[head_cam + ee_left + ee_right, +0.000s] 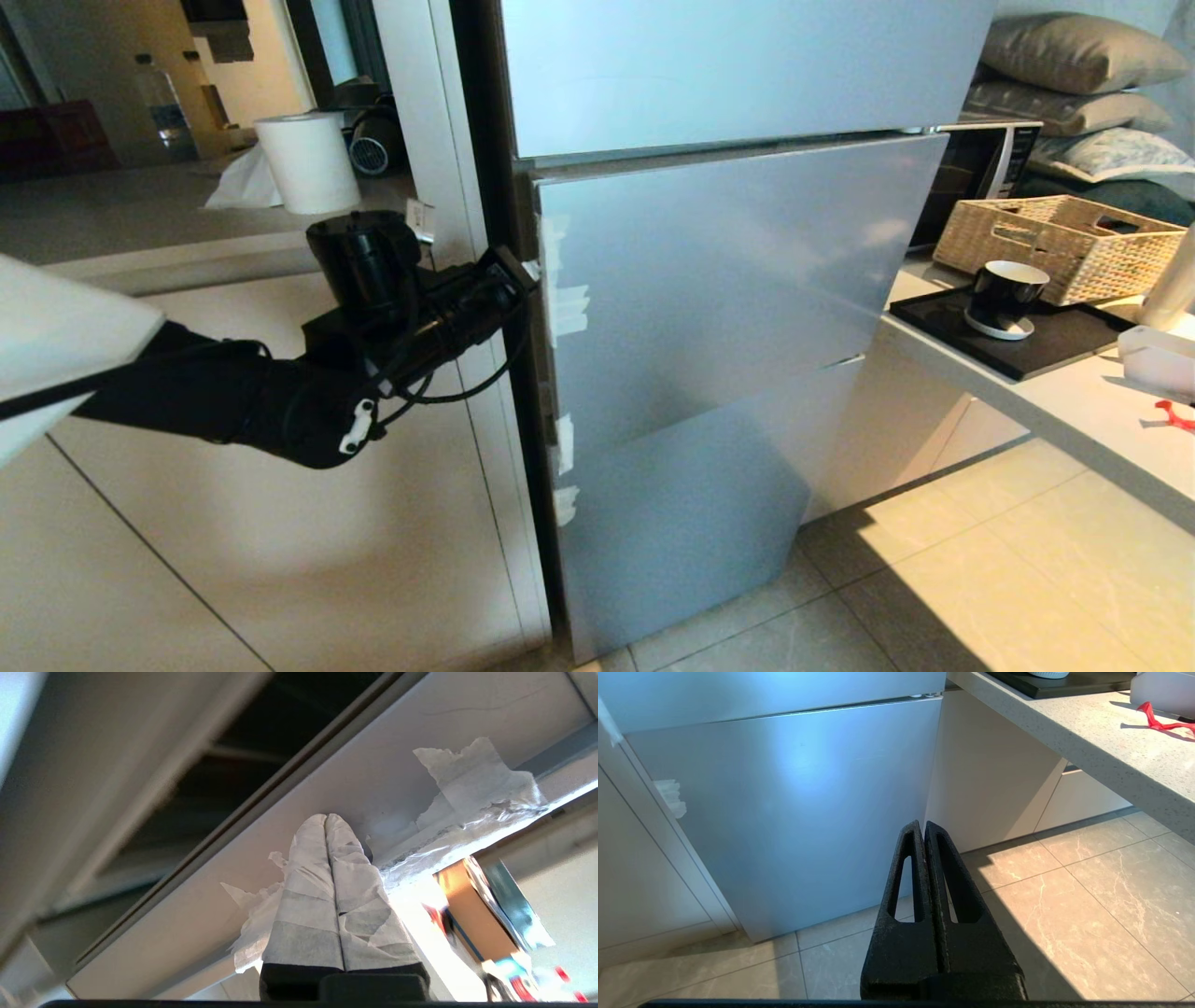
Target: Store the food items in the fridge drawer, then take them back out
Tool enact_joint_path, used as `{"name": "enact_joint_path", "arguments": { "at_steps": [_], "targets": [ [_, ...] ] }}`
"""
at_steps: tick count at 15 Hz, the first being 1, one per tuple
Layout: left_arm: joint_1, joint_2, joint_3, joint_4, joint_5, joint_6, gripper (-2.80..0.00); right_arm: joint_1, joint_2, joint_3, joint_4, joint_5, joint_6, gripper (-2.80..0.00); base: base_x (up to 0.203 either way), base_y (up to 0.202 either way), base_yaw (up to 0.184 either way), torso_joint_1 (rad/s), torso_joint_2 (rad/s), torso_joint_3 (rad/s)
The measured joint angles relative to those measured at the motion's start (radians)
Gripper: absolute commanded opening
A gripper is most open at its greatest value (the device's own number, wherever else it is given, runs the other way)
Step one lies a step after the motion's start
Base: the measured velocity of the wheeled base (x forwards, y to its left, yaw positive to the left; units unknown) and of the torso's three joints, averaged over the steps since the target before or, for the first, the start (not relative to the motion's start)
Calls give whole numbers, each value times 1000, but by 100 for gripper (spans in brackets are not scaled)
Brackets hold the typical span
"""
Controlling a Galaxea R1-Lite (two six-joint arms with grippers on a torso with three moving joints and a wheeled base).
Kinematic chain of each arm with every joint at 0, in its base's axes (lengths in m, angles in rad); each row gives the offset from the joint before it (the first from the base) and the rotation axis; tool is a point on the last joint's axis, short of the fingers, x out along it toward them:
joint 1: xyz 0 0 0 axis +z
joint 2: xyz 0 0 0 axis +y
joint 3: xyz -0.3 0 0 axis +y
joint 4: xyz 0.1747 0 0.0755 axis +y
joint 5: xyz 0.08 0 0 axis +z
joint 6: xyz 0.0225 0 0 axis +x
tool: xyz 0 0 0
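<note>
no readable writing | left tool (327,817) pressed together at fridge door (728,280) edge

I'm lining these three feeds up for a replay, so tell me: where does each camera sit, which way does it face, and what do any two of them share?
Head view: from the robot's head, looking forward and down at the fridge's middle door; the left arm reaches to its taped edge, left gripper there.
Left wrist view: behind the shut, tape-wrapped left gripper, facing the door edge close up.
Right wrist view: behind the shut right gripper, facing the lower door and floor.
Shared: head and right wrist views both show the counter.
</note>
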Motion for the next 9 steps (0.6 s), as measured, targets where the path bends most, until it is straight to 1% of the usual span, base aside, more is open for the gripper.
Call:
{"name": "enact_joint_path", "arguments": {
  "at_steps": [2, 5, 6, 9],
  "targets": [
    [-34, -38, 53, 1, 3, 1, -280, 0, 0, 0, 0, 0, 0, -280, 0, 0, 0, 0, 0, 0],
    [-93, -101, 119, 13, 35, 4, -280, 0, 0, 0, 0, 0, 0, -280, 0, 0, 0, 0, 0, 0],
    [-121, -124, 140, 4, 61, 5, -280, 0, 0, 0, 0, 0, 0, -280, 0, 0, 0, 0, 0, 0],
    [-237, -197, 246, -6, 152, 26, -280, 0, 0, 0, 0, 0, 0, -280, 0, 0, 0, 0, 0, 0]
  ]
}}
